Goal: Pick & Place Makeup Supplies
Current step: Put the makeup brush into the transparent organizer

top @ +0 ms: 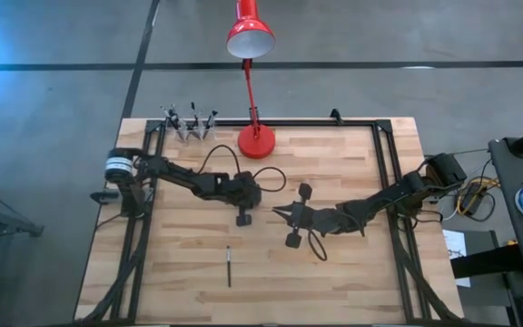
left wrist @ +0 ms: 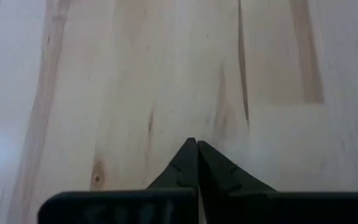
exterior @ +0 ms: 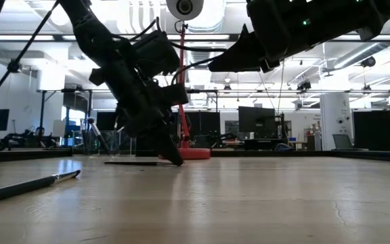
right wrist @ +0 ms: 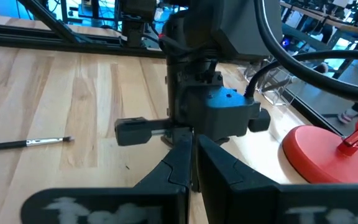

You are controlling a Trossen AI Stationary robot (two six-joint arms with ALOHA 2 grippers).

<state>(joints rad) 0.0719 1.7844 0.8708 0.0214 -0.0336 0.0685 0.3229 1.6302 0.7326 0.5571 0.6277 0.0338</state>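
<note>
While it lies flat, thin dark brush (top: 229, 265) shows silvery ferrule.

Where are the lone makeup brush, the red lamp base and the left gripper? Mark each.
makeup brush (top: 229, 265): high view, mid-shaft.
red lamp base (top: 256, 141): high view, round foot's top.
left gripper (left wrist: 196, 149): left wrist view, tips of the shut fingers.

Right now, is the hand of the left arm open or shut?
Shut. In its wrist view the two dark fingers of the left hand meet at their tips with nothing between them, above bare pale wooden table.
</note>
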